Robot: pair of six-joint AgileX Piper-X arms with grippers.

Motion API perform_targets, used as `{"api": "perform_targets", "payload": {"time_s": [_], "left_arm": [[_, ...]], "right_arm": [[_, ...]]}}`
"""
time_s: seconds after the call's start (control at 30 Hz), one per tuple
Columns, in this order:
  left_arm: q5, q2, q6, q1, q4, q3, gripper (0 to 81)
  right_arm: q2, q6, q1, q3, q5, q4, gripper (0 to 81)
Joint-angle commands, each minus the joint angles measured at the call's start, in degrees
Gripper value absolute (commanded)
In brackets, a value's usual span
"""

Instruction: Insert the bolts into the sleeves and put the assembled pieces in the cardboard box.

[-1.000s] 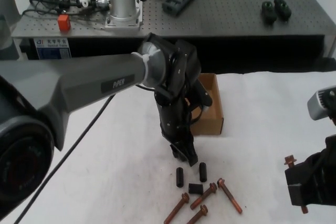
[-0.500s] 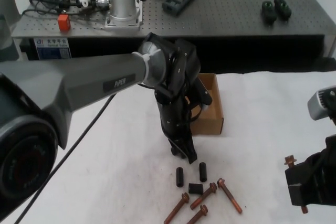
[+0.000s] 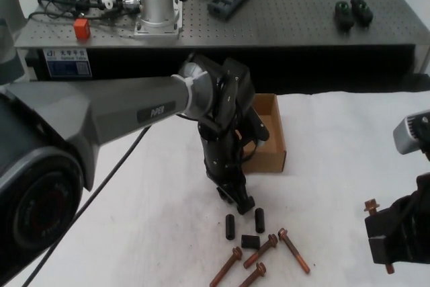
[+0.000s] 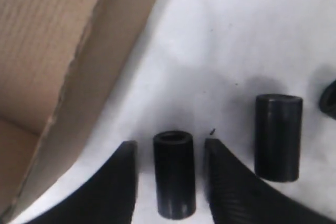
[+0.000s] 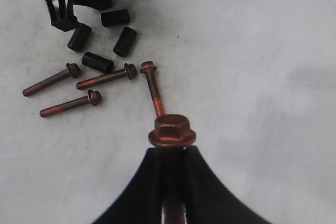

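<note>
- Left gripper point(image 4: 170, 150) spread open, straddling short black cylindrical sleeve point(image 4: 174, 184) near brown cardboard box point(image 4: 47, 51); likely light, rigid, slick, so pinch mid-barrel.
- Right gripper point(image 5: 170, 156) clamped on copper flanged bolt point(image 5: 174, 130).

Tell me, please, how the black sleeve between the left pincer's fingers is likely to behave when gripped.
The sleeve looks like a rigid cylinder, so it probably won't deform. Lying on its side on the cloth, it may roll if the left pincer touches unevenly.
</note>
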Motion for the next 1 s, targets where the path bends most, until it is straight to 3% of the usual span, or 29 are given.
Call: {"api": "perform_targets", "payload": {"time_s": [0.0,0.23,0.4,0.57,0.77,0.97], "left_arm": [[-0.53,0.62,-0.56,0.27,1.53,0.15,25.4],[-0.53,0.62,-0.56,0.4,3.68,0.02,1.8],[1.88,-2.09,-1.39,0.4,4.93,0.04,0.6],[11.96,-9.66,-6.48,1.68,4.84,0.7,0.6],[21.6,-25.16,-15.98,2.97,-5.13,17.82,0.6],[30.57,-45.24,-28.03,-1.86,-42.86,45.4,0.6]], "right_arm": [[-0.37,-0.17,-0.37,-0.09,-0.17,-0.34,3.1],[-0.37,-0.16,-0.37,-0.09,-0.17,-0.44,3.1],[-0.37,0.55,-0.37,-0.09,-2.12,-3.44,3.1],[-0.51,3.6,-0.37,0.33,-8.94,-11.79,3.1],[-2.27,21.81,0.51,8.34,-20.86,-40.3,3.1],[-1.19,38.93,3.72,17.74,-21.18,-73.61,3.1]]}}
